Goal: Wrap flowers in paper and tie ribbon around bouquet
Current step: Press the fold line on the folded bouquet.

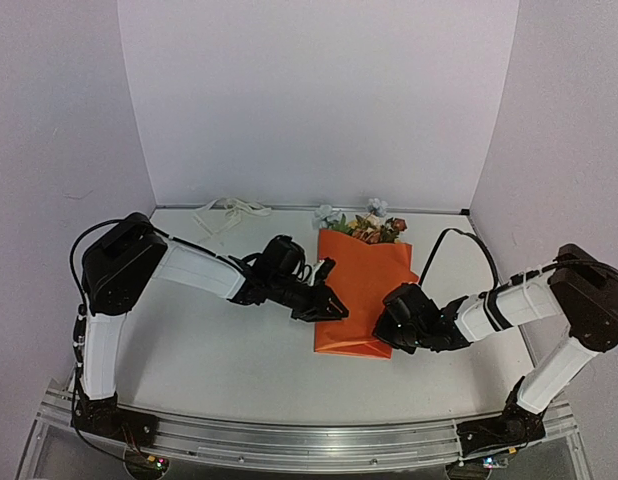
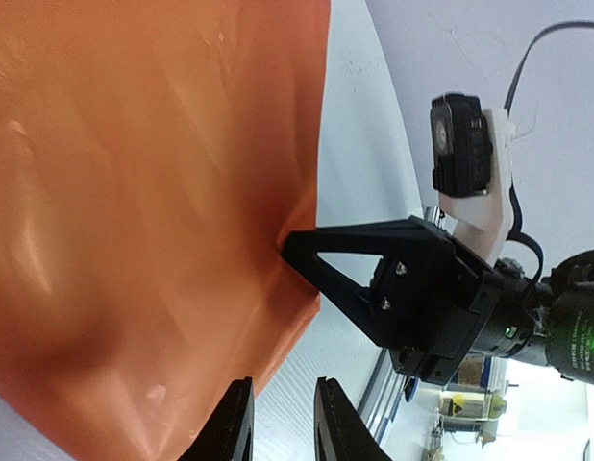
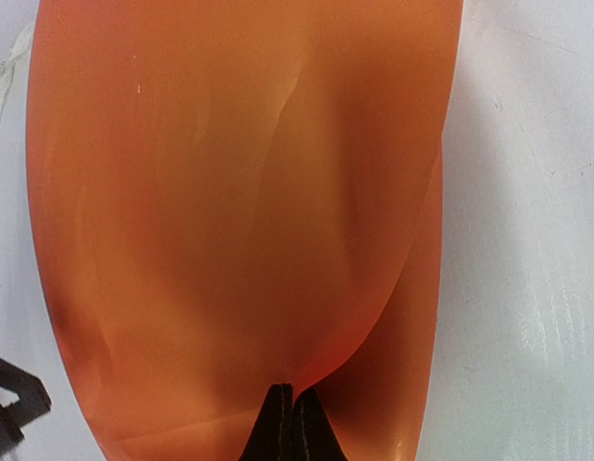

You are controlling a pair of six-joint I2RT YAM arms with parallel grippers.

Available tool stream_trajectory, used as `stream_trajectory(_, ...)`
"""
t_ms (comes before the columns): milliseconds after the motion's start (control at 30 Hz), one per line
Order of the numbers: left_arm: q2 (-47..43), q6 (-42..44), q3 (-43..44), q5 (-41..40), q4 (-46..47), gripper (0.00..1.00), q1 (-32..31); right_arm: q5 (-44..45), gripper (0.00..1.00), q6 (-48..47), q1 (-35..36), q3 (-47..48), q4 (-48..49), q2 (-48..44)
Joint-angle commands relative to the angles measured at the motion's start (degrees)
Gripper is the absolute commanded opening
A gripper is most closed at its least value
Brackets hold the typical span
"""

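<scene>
The orange paper lies folded over the flowers, whose pale blue, cream and red heads stick out past its far edge; the stems are hidden under it. My right gripper is shut on the paper's near right part, pinching up a fold of the orange sheet. My left gripper hovers at the paper's left edge. Its jaws stand a little open with bare table between them, one finger over the paper. The cream ribbon lies in a loose heap at the back left.
The white table is walled by pale panels at the back and both sides. The right gripper's black finger touches the paper close ahead of my left jaws. A metal rail runs along the near edge.
</scene>
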Motion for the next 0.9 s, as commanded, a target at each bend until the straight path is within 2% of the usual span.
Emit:
stream_trajectory(0, 1.77, 2.03, 2.27, 2.86, -2.92, 0.23, -2.07, 2.19, 0.0, 0.56, 0.07, 0.25, 0.76, -0.01)
stream_trajectory(400, 7.46, 4.1, 7.96, 1.99, -11.29, 0.19, -3.64, 1.5, 0.0, 0.15, 0.16, 0.39, -0.92, -1.91)
stream_trajectory(633, 7.89, 4.18, 8.32, 1.32, -12.79, 0.19, -3.63, 3.11, 0.26, -3.2, 1.52, 2.99, -11.9, -9.64)
stream_trajectory(700, 7.82, 4.14, 8.06, 1.28, -12.6, 0.19, -3.66, 2.27, 0.29, -3.96, 2.38, 3.71, -13.54, -11.47)
stream_trajectory(867, 7.74, 4.13, 8.09, 1.22, -12.25, 0.19, -3.68, -0.6, 0.21, -5.72, 3.91, 6.93, -14.35, -10.23)
